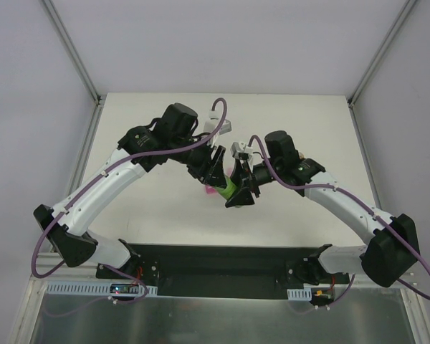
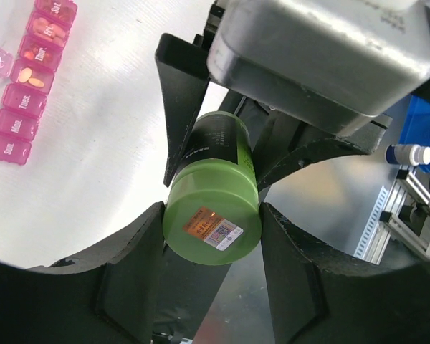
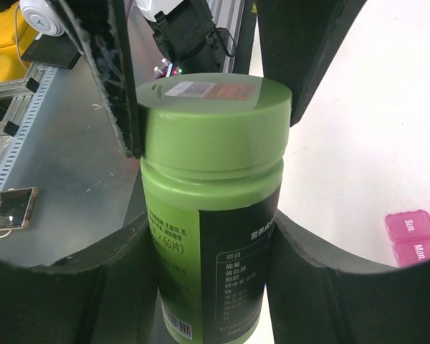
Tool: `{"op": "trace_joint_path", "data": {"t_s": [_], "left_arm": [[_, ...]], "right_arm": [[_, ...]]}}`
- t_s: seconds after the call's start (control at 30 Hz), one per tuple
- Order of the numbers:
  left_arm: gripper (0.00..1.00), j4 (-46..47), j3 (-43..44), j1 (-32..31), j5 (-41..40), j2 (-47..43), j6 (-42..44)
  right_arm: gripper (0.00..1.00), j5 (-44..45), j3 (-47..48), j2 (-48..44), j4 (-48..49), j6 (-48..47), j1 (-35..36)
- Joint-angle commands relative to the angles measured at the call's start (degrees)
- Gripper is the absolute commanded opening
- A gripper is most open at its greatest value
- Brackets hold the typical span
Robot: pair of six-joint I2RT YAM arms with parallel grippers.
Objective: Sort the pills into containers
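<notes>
A green pill bottle (image 1: 227, 188) with a black label hangs in the air between both grippers. My left gripper (image 2: 212, 215) is shut on its green cap end (image 2: 212, 223), whose sticker faces the camera. My right gripper (image 3: 211, 222) is shut on the bottle's body (image 3: 201, 251); the cap (image 3: 211, 118) sits above it between the left gripper's fingers (image 3: 107, 79). The pink strip of compartments (image 2: 25, 86) lies on the white table below, with pills in several compartments (image 2: 30, 75). Its end shows in the right wrist view (image 3: 414, 236) and as a pink sliver (image 1: 211, 190) under the grippers.
The right arm's silver wrist camera (image 2: 322, 50) hangs close above the bottle. A metal bench past the table's near edge holds a phone (image 3: 7, 208). A small white-capped bottle (image 2: 410, 154) stands by blue gear off the table.
</notes>
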Motion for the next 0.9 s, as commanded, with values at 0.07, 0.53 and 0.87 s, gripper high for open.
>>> {"op": "trace_joint_path", "data": {"t_s": [0.07,0.53,0.87], "left_arm": [[0.16,-6.5,-1.6,-2.4,11.6,1.3,6.9],[0.24,-3.8,-5.7,-4.8,1.0,-2.8,12.2],[0.51,-0.9,-6.0,-4.7,2.9,-3.5,11.6]], "right_arm": [[0.09,-3.5,2.2,-3.5,11.9,1.8,-0.6],[0.10,-5.6,1.7,-3.6,17.5,7.3,-0.6],[0.09,-6.3,1.4,-4.0,18.8,8.1,-0.5]]}}
